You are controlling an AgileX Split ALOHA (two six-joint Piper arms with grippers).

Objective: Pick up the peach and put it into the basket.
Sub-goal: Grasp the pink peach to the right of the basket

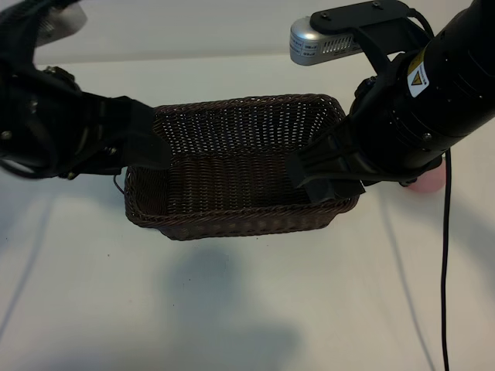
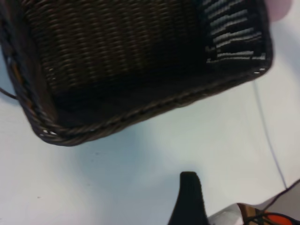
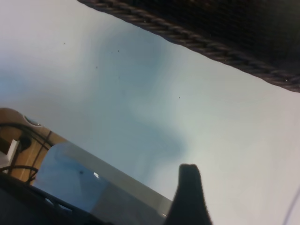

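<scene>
The left gripper [image 1: 151, 143] angles down over one end of the basket [image 1: 232, 220], fingers spread and empty. The right gripper [image 1: 325, 179] angles down over the opposite end, fingers likewise spread. The peach [image 1: 425, 183], mostly hidden and apparently on the table [image 1: 232, 309], lies outside the basket behind the right gripper's fingers.

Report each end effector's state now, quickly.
Left end effector: open, holding nothing, at the basket's left end.
Right end effector: open, holding nothing, at its right end.
</scene>
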